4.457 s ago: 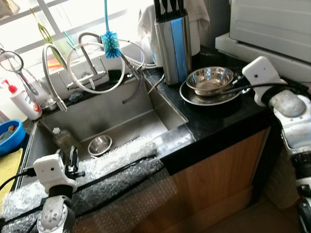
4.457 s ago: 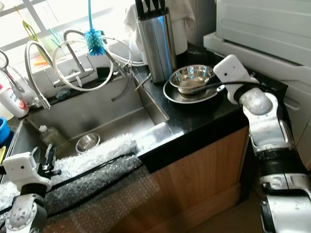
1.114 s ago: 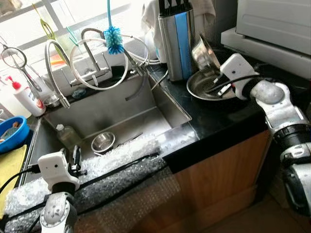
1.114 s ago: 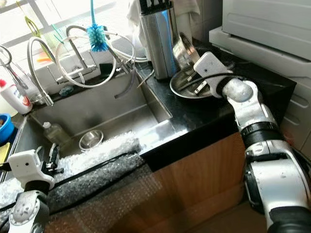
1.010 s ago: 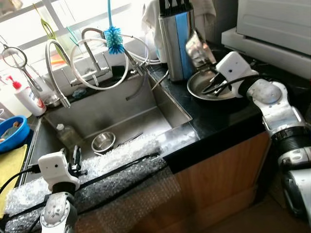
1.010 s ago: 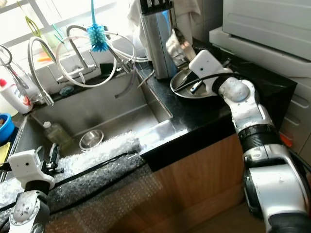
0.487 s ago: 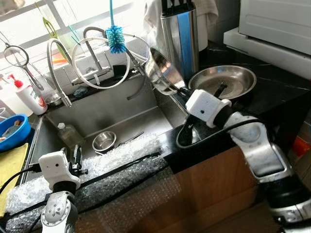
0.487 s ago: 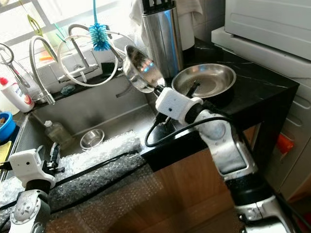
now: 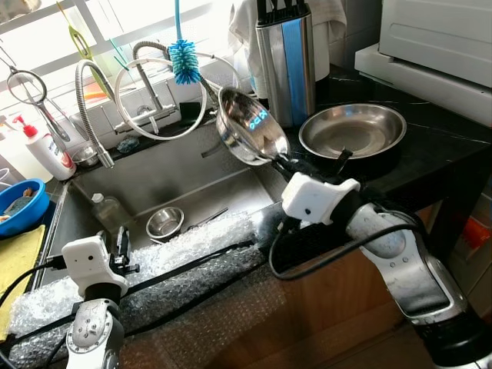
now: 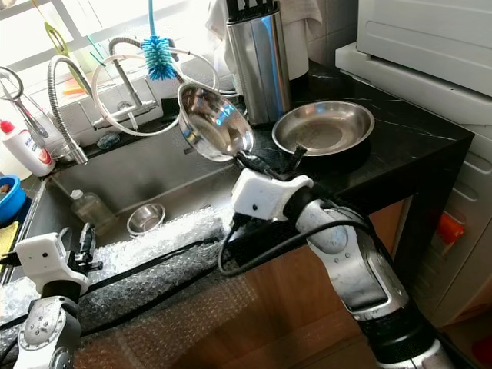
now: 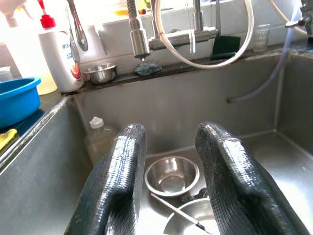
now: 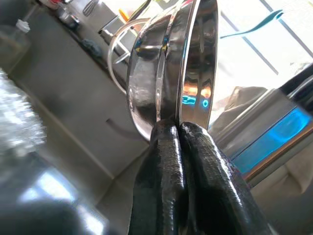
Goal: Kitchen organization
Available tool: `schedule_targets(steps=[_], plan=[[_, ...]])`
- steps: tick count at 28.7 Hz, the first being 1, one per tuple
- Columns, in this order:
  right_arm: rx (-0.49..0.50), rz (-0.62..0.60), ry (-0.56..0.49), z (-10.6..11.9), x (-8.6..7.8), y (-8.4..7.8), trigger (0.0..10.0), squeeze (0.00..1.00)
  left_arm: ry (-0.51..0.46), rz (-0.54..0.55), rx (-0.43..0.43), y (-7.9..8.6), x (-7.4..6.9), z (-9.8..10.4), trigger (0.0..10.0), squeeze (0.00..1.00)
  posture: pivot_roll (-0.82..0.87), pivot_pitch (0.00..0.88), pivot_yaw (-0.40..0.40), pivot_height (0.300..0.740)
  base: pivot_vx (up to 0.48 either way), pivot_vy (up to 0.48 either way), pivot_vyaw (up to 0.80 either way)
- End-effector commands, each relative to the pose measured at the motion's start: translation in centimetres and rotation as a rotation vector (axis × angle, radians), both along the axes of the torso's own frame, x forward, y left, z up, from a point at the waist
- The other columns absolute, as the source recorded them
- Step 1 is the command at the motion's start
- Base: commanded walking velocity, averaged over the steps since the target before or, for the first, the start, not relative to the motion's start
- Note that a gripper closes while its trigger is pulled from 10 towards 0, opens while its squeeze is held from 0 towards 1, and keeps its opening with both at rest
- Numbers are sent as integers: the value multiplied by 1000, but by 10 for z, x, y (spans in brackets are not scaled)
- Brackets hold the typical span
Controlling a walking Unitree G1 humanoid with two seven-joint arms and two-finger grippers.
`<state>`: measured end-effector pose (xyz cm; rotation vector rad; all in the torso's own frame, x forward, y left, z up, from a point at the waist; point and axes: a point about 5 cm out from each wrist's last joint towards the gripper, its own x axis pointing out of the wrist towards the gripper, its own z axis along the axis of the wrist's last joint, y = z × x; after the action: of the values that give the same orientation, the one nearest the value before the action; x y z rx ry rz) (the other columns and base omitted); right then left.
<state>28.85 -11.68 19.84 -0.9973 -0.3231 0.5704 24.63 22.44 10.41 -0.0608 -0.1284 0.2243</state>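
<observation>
Pinching the steel bowl (image 9: 250,127) by its rim, the right gripper (image 12: 178,128) holds it tilted over the sink (image 9: 154,175). It should be lowered gently, clear of the faucet hose (image 9: 157,96). The left gripper (image 11: 171,142), fingers spread, hovers idle.

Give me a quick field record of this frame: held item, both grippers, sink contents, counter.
held item: steel bowl, tilted on edge, above the sink's right side
right gripper: shut on the bowl's rim
left gripper: open, idle at the sink's near left edge
sink: small steel bowl, plastic bottle
sink front edge: bubble wrap
counter: steel plate, knife block
</observation>
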Motion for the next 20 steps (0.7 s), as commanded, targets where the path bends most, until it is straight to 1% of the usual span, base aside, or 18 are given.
schedule_targets(steps=[1,5,7,10,11,12,13,15,16,18,19,20], plan=[[31,25,-48,4,-7,9,10000,0,-1,8,13,6,2,2,10000,0,-146,0,220,740,0,0,0],[52,-9,-55,-1,-13,7,10000,0,-3,1,14,6,2,2,10000,0,-153,0,223,740,0,0,0],[32,-2,-64,-2,-15,7,10000,0,-4,-2,15,6,2,3,10000,0,-156,0,226,740,0,0,0],[30,-2,-66,-3,-16,7,10000,0,-4,-2,15,6,3,3,10000,0,-156,0,226,740,0,0,0],[-10,14,-86,-4,-17,8,10000,0,-14,-6,12,5,5,6,10000,0,-157,0,225,740,0,0,0],[-78,36,-114,-6,-17,8,10000,0,-34,-14,-6,4,10,12,10000,0,-155,0,223,740,0,0,0],[-115,45,-124,-8,-16,7,10000,0,-49,-24,-30,2,15,18,10000,0,-152,0,222,740,0,0,0],[-124,48,-125,-8,-16,6,10000,0,-57,-33,-37,1,18,21,10000,0,-152,0,221,740,0,0,0],[-135,48,-133,-7,-14,5,10000,0,-85,-62,-74,-3,23,31,10000,0,-147,0,220,740,0,0,0],[-158,62,-141,-7,-13,5,10000,0,-121,-102,-140,-8,30,43,10000,0,-148,0,220,740,0,0,0],[-173,74,-147,-6,-13,6,10000,0,-141,-129,-159,-12,34,50,10000,0,-146,0,218,740,0,0,0],[-173,74,-147,-6,-13,6,10000,0,-141,-129,-159,-12,34,50,10000,0,-146,0,218,740,0,0,0]])
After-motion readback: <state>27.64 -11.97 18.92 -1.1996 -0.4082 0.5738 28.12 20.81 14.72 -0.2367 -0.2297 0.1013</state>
